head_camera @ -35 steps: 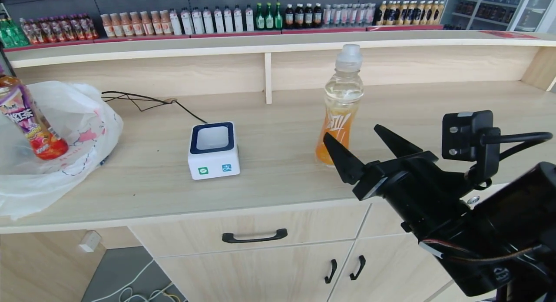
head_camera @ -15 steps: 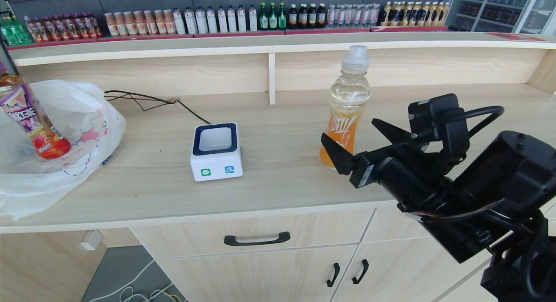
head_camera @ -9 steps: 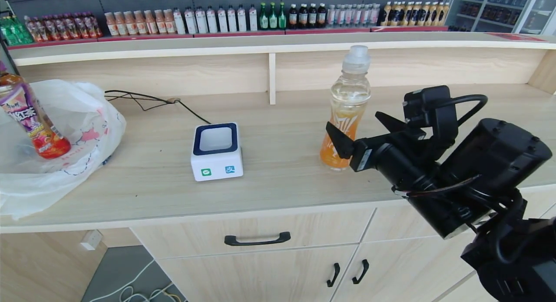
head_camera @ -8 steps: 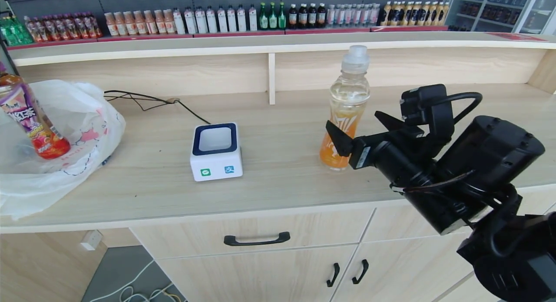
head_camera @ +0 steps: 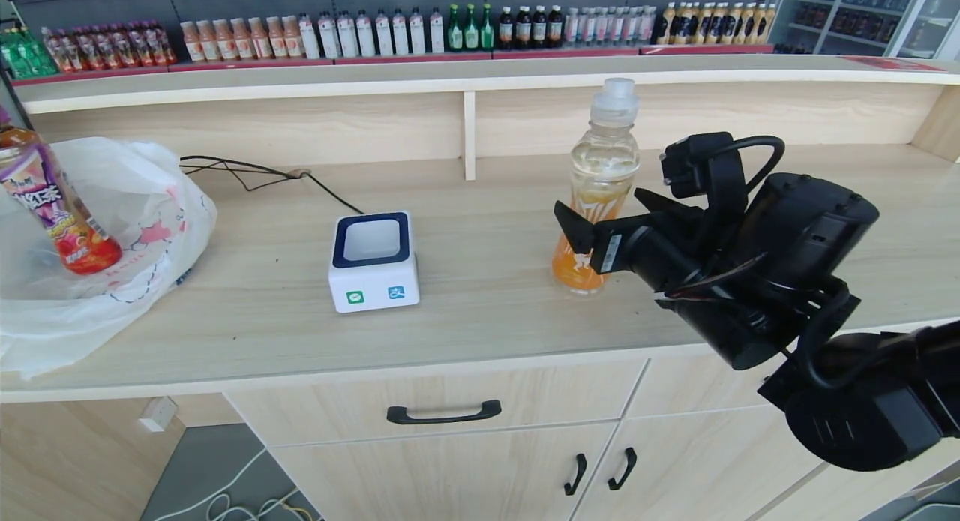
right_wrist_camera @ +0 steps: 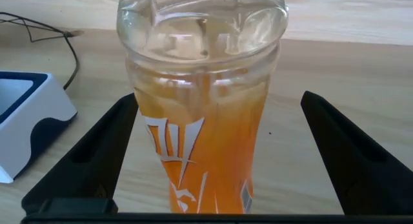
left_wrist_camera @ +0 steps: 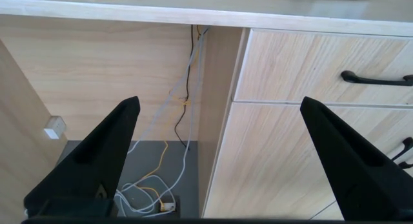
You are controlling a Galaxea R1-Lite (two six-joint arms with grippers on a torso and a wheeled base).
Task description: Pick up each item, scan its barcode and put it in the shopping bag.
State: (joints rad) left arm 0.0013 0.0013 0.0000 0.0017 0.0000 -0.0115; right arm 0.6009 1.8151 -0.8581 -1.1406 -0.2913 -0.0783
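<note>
While the jaws of the right gripper (head_camera: 609, 212) are held spread, one on each side of the orange drink bottle (head_camera: 602, 161), no contact with the bottle can be made out, so the grasp is judged not yet made. The bottle is seen upright on the counter (head_camera: 487, 318), its lower half between the jaws, well to the right of the scanner (head_camera: 373, 260). The jaws of the left gripper (left_wrist_camera: 219, 101) are likewise spread and empty, and are held low before the cabinet front (left_wrist_camera: 303, 69) under the counter edge. The scanner is set near the middle of the counter, window facing up, with its cable (head_camera: 247, 170) led off toward the back wall. At the far left the shopping bag (head_camera: 150, 199) is slumped open on the counter, and a red-labelled tea bottle (head_camera: 52, 206) is seen leaning inside it, so one item is judged already bagged. Progress is put at about half, provided the orange bottle is the last item, which cannot be told. Left for this bottle: jaws to be closed on it, bottle to be lifted, barcode to be turned to the scanner window, bottle to be carried across and let down into the bag. Where the barcode faces cannot be told.
</note>
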